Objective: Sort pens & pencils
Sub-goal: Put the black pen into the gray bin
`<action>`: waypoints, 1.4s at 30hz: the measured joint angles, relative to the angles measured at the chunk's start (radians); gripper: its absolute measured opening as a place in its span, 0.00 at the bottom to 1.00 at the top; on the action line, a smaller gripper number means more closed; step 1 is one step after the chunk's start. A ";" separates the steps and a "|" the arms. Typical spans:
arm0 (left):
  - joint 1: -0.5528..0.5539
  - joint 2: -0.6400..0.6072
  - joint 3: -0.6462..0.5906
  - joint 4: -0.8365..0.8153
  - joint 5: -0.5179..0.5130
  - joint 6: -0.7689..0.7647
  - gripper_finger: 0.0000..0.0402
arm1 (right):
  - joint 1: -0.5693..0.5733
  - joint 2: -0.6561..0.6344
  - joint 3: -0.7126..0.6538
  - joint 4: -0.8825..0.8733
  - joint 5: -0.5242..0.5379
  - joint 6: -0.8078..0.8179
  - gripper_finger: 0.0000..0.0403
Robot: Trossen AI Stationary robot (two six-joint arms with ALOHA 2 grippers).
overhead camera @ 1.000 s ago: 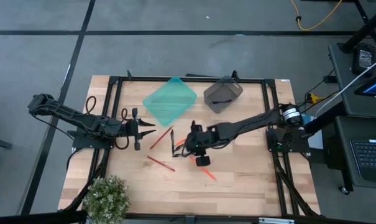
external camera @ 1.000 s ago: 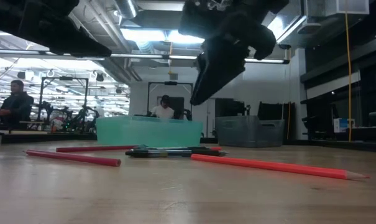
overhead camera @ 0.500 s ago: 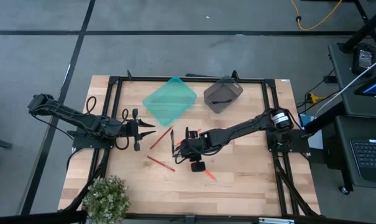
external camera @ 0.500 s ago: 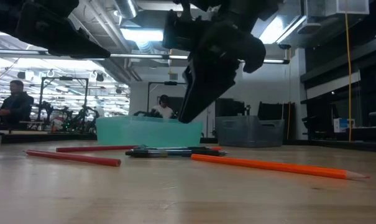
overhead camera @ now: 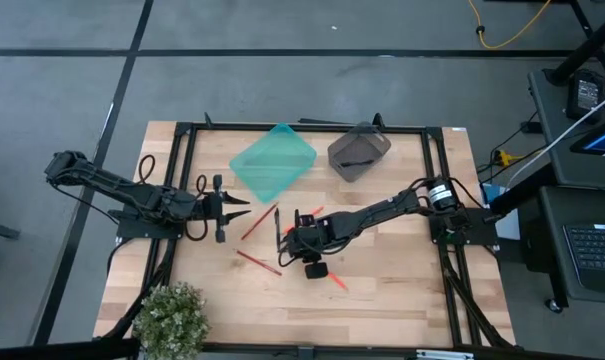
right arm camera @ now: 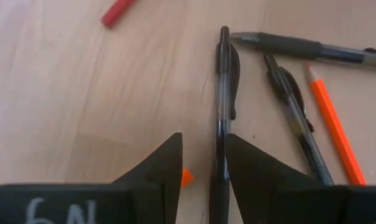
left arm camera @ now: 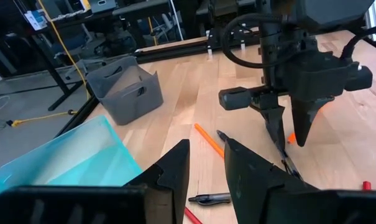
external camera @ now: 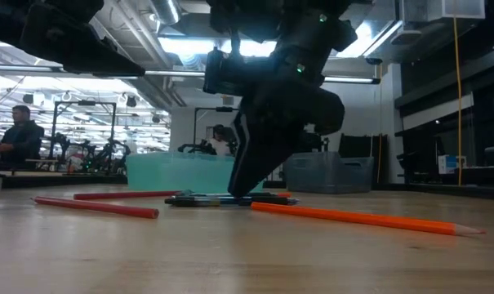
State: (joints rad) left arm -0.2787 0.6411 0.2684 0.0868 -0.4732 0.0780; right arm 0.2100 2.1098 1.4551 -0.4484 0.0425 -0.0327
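Since a second ago my right gripper (overhead camera: pixel 294 234) has swung left and dropped onto the cluster of pens (right arm camera: pixel 222 93) at centre frame, jaws parted and straddling one black pen, nothing clamped yet, so the fingers can close across its barrel. My left gripper (overhead camera: pixel 232 207) waits at left-centre, jaws partly open and empty. Pencils (overhead camera: pixel 258 263) lie scattered around the middle. From above my arm hides most pens, and I cannot tell whether the fingertips touch wood.
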 joint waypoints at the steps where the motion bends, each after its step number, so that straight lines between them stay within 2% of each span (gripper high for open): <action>1: 0.000 0.000 0.000 0.000 0.000 0.000 0.23 | 0.000 0.000 0.000 0.003 0.000 -0.003 0.31; 12: 0.000 0.000 0.000 0.000 0.000 0.000 0.23 | -0.039 0.008 0.000 0.034 -0.002 -0.046 0.31; 19: 0.000 0.000 0.000 -0.007 0.000 0.000 0.23 | -0.052 0.056 0.004 0.054 -0.077 -0.045 0.31; 24: 0.001 0.000 0.000 -0.009 0.000 0.000 0.23 | -0.052 0.064 0.006 0.034 -0.084 -0.017 0.31; 29: 0.001 0.000 0.000 -0.011 0.000 0.001 0.23 | -0.051 0.066 0.007 -0.006 -0.087 0.007 0.25; 38: 0.001 0.000 0.000 -0.012 0.000 0.001 0.23 | -0.055 0.067 0.006 -0.015 -0.095 0.005 0.08; 42: 0.001 0.000 0.000 -0.022 0.000 0.001 0.23 | -0.065 0.067 0.005 -0.015 -0.113 0.019 0.08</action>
State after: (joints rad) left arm -0.2779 0.6411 0.2684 0.0646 -0.4732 0.0788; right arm 0.1447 2.1765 1.4597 -0.4635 -0.0704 -0.0134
